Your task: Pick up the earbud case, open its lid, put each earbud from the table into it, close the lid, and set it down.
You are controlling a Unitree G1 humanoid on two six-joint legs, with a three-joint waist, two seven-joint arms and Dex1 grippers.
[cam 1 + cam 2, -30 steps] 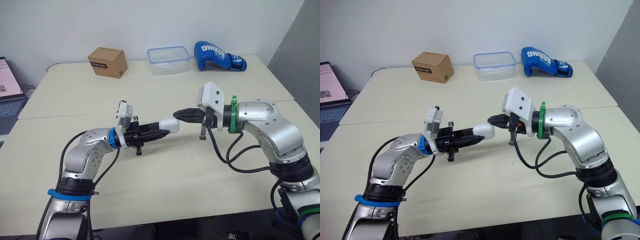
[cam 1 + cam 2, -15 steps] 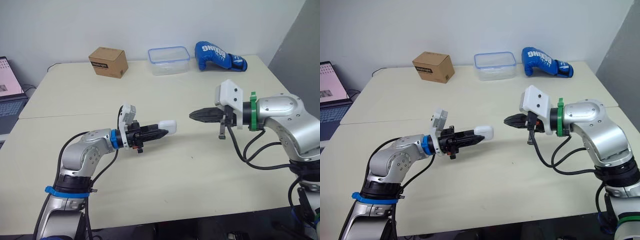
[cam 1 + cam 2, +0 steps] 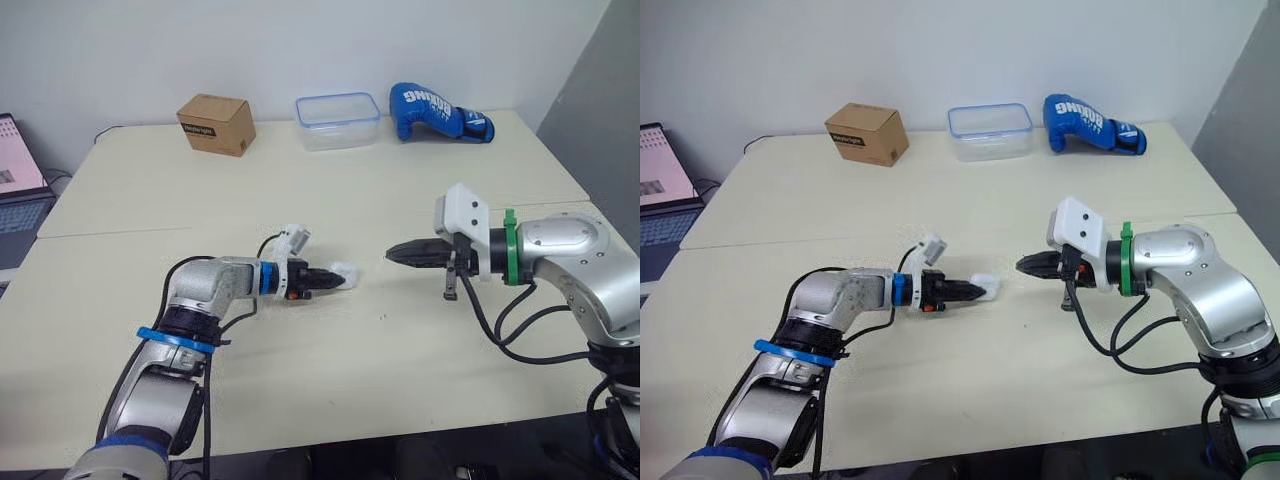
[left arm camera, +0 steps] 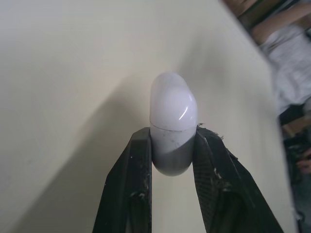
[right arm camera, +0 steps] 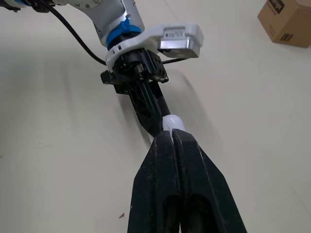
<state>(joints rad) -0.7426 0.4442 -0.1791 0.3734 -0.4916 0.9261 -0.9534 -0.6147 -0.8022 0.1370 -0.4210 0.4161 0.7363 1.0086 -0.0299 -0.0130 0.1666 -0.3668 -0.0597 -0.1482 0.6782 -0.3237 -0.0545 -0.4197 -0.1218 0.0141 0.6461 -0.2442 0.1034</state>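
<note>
left tool (image 3: 334, 278): clenched on the case (image 4: 172, 110), one finger on each side of its lower half, with the rounded top standing clear of the fingertips. the arm reaches forward and low over the table (image 3: 300, 380). the case is at or just above the surface near the table's middle. i cannot tell whether it touches.

case: the lid reads as shut. the left wrist view shows a thin seam across the body and no gap.

right tool (image 3: 392, 253): closed on nothing, its fingers (image 5: 163, 150) pressed together. it points toward the case from my right and stands apart from it.

table: i find no loose earbuds on the surface around the case. one dark speck lies nearby, too small to identify. a box (image 3: 214, 124), a tub (image 3: 337, 120) and a glove (image 3: 440, 111) sit along the far edge, well apart from the work. a laptop (image 3: 15, 190) sits off to my left.

step in hand, as i judge it: the last one, setting the closed case down. the earbuds look to be inside, though i cannot verify that with the lid shut.

next move calls for: settle the case fully onto the table, open the left fingers evenly so neither drags or tips it, then draw the tool straight back along its own line. the right tool need not take part.
</note>
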